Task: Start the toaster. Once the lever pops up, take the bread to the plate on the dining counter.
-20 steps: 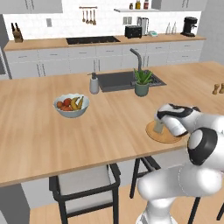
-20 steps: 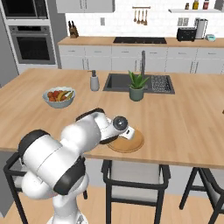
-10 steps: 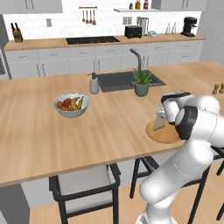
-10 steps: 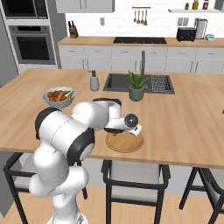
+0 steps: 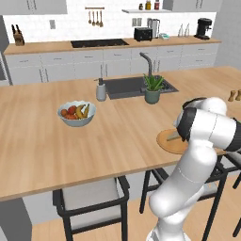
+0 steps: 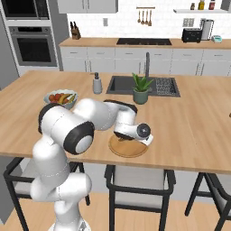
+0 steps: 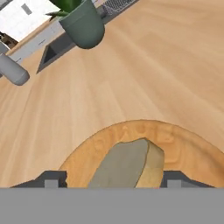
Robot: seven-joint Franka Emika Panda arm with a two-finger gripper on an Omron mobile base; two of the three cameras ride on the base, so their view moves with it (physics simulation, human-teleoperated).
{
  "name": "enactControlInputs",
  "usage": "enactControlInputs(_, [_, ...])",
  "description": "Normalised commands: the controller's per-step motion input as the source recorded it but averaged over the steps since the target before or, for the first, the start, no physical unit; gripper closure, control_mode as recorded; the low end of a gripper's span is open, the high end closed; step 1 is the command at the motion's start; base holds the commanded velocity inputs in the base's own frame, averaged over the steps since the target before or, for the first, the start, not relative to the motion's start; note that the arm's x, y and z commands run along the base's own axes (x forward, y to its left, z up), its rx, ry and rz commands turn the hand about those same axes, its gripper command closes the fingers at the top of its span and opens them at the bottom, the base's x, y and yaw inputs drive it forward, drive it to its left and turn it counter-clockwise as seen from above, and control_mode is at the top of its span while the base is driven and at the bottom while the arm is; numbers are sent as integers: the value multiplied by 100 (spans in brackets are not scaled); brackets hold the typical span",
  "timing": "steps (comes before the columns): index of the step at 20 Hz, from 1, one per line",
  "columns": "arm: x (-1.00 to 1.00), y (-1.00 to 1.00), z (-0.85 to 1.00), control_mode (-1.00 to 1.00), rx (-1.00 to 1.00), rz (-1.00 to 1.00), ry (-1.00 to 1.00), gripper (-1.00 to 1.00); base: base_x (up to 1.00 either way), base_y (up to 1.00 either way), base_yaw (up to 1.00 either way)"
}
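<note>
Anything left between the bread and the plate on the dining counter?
Nothing visible. The bread already lies on the plate, between the spread tips of the claw. The potted plant and the fruit bowl stand apart from the plate on the dining counter.

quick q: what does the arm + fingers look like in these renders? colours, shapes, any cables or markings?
The arm has glossy white, rounded, tube-like links with dark grey to black bands at the joints. A round grey cap with a small pale dot sits on the wrist. No cables or markings are visible. In the hand view, the fingers are small, dark grey and blocky.
</note>
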Motion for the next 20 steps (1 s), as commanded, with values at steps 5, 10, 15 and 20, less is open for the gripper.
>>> enactControlInputs(5, [0,-1,0,-100,-2,-13,20,-100,0,0,0])
enactControlInputs(10, [0,-13,5,-100,-3,-21,35,-100,0,0,0])
enactControlInputs(15, [0,-7,40,-100,-7,-24,34,-100,0,0,0])
enactControlInputs(20, [0,0,91,-100,-5,-20,10,-100,0,0,0])
